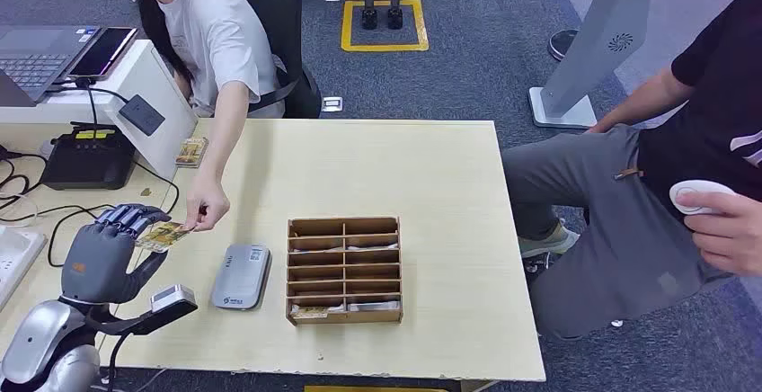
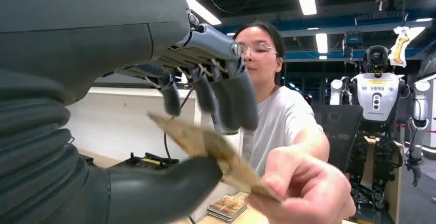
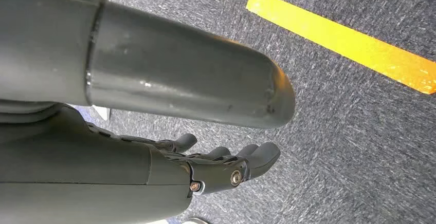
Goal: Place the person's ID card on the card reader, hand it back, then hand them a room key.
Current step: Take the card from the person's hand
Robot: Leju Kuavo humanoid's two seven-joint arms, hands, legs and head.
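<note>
ID card (image 1: 167, 235) sits at lower left of the head view, shared by the person's hand (image 1: 206, 209) and the left hand (image 1: 106, 253); the card reader (image 1: 242, 276) lies just right, untouched, open tabletop around it. Left wrist view: thumb under the card, fingers apart above. Right wrist view: right hand (image 3: 226, 165) empty, fingers loosely extended over carpet.

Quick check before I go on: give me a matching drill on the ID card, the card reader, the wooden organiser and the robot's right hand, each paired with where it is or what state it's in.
Things:
1. ID card
2. card reader
3. wooden organiser
4. right hand

Places or states:
A. hangs over the grey carpet, holding nothing
B. lies flat on the table, nothing on top of it
C. between the left hand and the person's hand
D. stands on the table, on the far side of the reader from the left hand

Pairs: 1-C, 2-B, 3-D, 4-A
</note>
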